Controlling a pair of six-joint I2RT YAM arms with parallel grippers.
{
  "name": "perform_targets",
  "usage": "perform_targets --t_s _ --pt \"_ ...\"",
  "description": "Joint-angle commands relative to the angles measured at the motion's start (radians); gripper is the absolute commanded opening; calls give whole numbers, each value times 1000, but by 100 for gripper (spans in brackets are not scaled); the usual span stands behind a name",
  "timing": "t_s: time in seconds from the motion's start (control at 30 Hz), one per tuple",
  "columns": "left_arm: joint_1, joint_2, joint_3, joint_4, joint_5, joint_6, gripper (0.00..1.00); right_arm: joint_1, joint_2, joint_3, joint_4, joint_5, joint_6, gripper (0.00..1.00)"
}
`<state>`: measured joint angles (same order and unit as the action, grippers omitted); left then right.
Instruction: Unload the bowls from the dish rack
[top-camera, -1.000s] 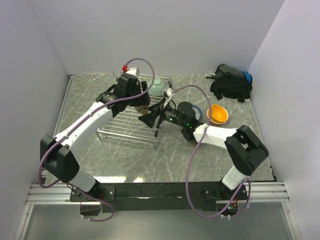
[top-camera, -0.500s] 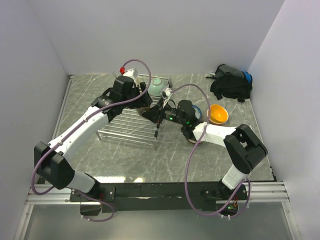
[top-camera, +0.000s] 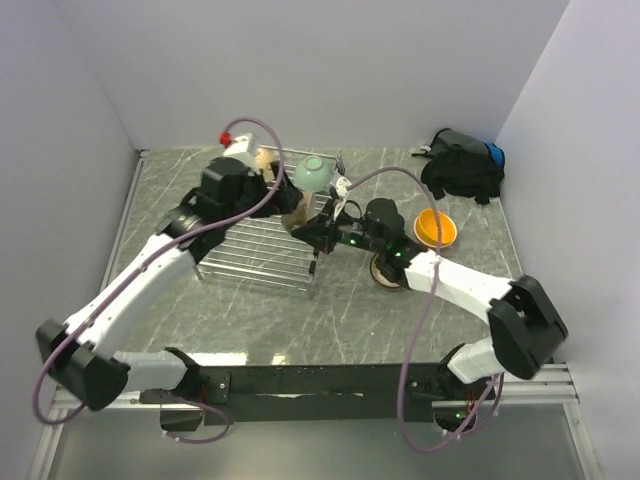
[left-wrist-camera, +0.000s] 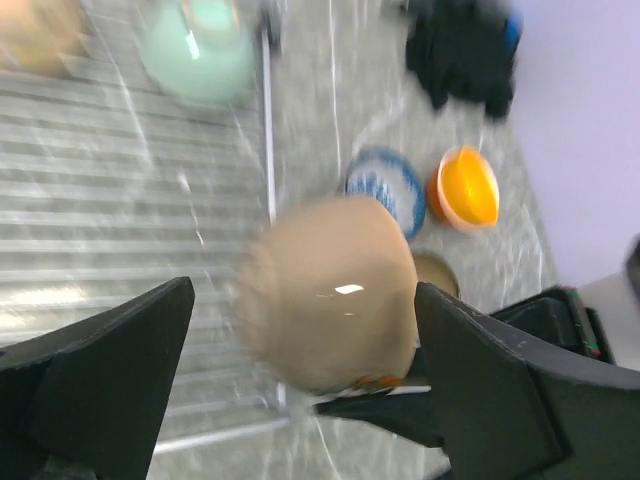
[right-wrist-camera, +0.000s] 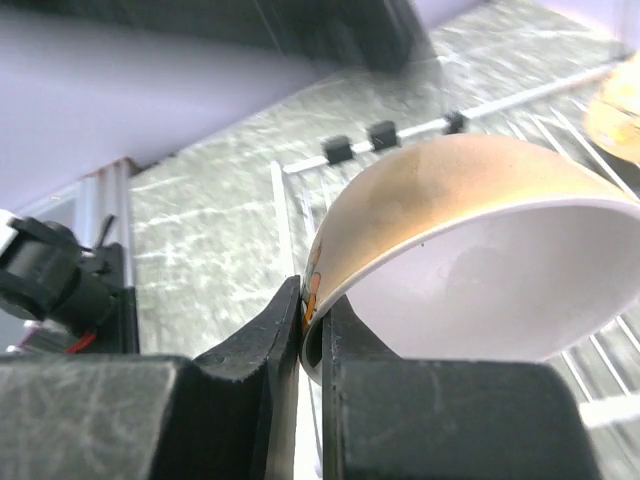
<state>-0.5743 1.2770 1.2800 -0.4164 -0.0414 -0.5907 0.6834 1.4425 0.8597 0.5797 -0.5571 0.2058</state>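
**Top view.** A wire rack (top-camera: 250, 258) sits left of centre on a grey table (top-camera: 300, 320). The left arm (top-camera: 150, 270) reaches to the rack's 11 o'clock corner, and the right arm (top-camera: 460, 280) stretches in from 4 o'clock. The right gripper (top-camera: 312, 228) holds a tan bowl (top-camera: 296, 212) at the rack's 3 o'clock edge. A green bowl (top-camera: 312, 172) sits at the rack's 1 o'clock corner. Off the rack, an orange bowl (top-camera: 436, 228) lies at 3 o'clock and a brown bowl (top-camera: 385, 272) sits partly under the right arm. A black bag (top-camera: 462, 165) is at 2 o'clock.

**Left wrist view, blurred.** The left gripper (left-wrist-camera: 300, 290) has its fingers spread wide and holds nothing. The tan bowl shows between them, bottom up, over the rack's rim. The right gripper pinches its edge at 6 o'clock. A blue bowl (left-wrist-camera: 385, 185) lies on the table just beside the orange bowl. A second tan bowl (left-wrist-camera: 40, 30) sits on the rack at 11 o'clock.

**Right wrist view.** The right gripper's jaws are clamped on the tan bowl's rim. The bowl is tilted, showing its white inside.
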Motion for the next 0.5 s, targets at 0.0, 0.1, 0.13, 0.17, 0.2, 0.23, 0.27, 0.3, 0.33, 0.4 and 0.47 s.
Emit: perform_targets --t_s 0.0,0.1,0.13,0.17,0.2,0.23,0.27,0.3,0.33,0.4,0.47 --pt "16 -146 -8 85 -165 90 99 -7 -142 -10 -179 126 -88 0" --pt "16 -208 -34 74 -280 153 99 -8 -224 -8 -345 218 -101 0" --pt "16 -241 -45 77 -313 195 99 -10 -238 1 -394 242 -106 0" --pt "16 -257 -59 83 -339 218 99 -12 -252 7 -499 275 -108 0" --pt "16 -274 -91 99 -366 239 99 -15 -283 13 -550 333 -109 0" --pt "16 -306 -109 108 -432 262 99 -19 -301 25 -601 371 -109 0" --pt "16 -320 -152 123 -464 310 100 -22 -318 28 -692 402 -103 0" --pt "16 -332 -178 154 -503 330 99 -33 -349 33 -736 446 -97 0" --pt "16 -356 -203 174 -559 359 100 -59 -366 41 -774 459 -76 0" --pt "16 -372 -267 195 -587 370 99 -108 -404 50 -885 454 -46 0" --pt "16 -383 -306 211 -588 368 99 -206 -424 61 -990 436 7 0"
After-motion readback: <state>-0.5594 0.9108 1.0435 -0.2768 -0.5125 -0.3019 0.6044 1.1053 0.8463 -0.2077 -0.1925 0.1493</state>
